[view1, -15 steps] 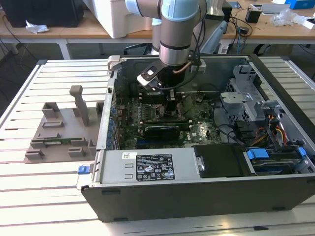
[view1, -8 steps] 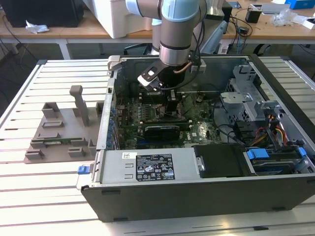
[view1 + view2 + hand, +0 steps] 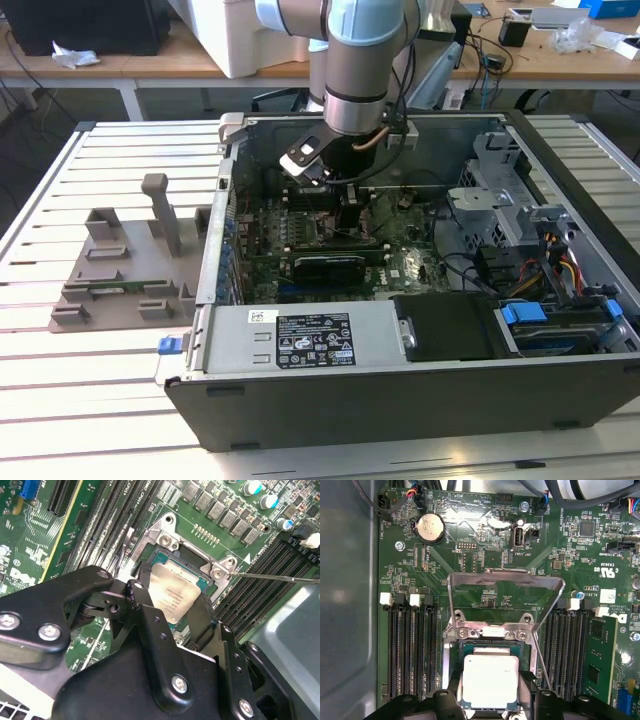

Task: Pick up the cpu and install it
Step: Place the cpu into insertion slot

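The cpu (image 3: 489, 677), a square chip with a silvery top, lies in or just over the open socket (image 3: 490, 635) on the green motherboard. My gripper (image 3: 489, 692) reaches down into the computer case (image 3: 400, 400) and is shut on the cpu. Its black fingers (image 3: 451, 692) press against two opposite edges of the chip. In the second wrist view the cpu (image 3: 172, 592) sits between the two fingertips (image 3: 141, 597) of the gripper (image 3: 172, 607). The socket's metal load plate (image 3: 505, 587) stands raised and open. In the exterior view the gripper (image 3: 350, 215) hangs over the board's middle.
Memory slots (image 3: 410, 650) flank the socket on both sides. The thin socket lever (image 3: 280, 576) sticks out to one side. A power supply (image 3: 300, 340) and drive bays (image 3: 560, 320) fill the case's near side. Grey fixture blocks (image 3: 130, 270) sit on the table at the exterior view's left.
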`<state>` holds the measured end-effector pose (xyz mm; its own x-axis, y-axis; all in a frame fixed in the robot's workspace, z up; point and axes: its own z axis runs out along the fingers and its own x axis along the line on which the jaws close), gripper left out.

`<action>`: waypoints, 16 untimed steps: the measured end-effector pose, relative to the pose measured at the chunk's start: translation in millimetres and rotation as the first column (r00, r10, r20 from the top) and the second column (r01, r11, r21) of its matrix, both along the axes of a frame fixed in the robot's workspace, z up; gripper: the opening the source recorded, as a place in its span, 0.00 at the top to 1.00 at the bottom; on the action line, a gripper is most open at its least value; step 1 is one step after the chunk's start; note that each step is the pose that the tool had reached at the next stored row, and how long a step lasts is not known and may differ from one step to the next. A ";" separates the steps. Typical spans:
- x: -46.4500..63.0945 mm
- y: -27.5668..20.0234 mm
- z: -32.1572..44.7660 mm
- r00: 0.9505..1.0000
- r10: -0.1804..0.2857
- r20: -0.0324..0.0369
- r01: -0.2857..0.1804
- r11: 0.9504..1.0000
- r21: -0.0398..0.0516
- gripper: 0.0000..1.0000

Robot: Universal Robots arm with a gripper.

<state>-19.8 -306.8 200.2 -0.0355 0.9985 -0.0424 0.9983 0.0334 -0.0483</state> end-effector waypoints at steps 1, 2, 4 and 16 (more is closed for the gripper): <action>0.0 0.0 0.0 1.000 0.000 0.000 0.000 1.000 0.000 0.40; 0.0 0.0 0.1 1.000 0.000 0.000 0.000 1.000 0.000 0.40; 0.0 -0.1 1.1 1.000 0.000 0.000 0.000 1.000 -0.001 0.40; 0.0 6.4 44.1 1.000 0.000 0.000 0.000 1.000 0.000 0.72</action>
<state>-19.8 -300.4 244.3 -0.0355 0.9985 -0.0428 0.9983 0.0334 -0.0485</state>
